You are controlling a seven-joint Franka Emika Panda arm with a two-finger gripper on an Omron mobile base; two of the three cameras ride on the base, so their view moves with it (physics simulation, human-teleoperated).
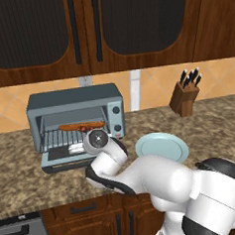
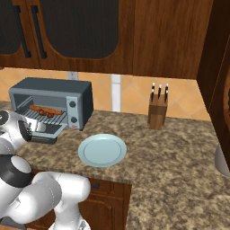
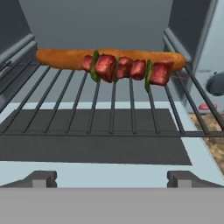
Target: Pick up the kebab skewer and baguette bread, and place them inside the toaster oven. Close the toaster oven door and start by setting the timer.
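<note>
The blue-grey toaster oven [image 1: 73,100] [image 2: 54,92] stands on the counter with its door [image 1: 60,154] [image 3: 96,148] dropped flat and open. The long orange-brown baguette bread [image 3: 61,58] [image 1: 70,127] lies across the back of the wire rack [image 3: 109,109]. The kebab skewer [image 3: 127,68] with red meat chunks rests just in front of it, touching it. My gripper [image 3: 112,179] hovers over the open door facing the rack, open, with nothing between its fingertips [image 3: 41,178].
A pale blue plate [image 1: 161,147] [image 2: 102,149] sits bare on the granite counter right of the oven. A wooden knife block [image 1: 186,97] [image 2: 158,110] stands at the back right. The oven's knobs [image 3: 216,83] [image 1: 116,118] are on its right panel. Dark cabinets hang above.
</note>
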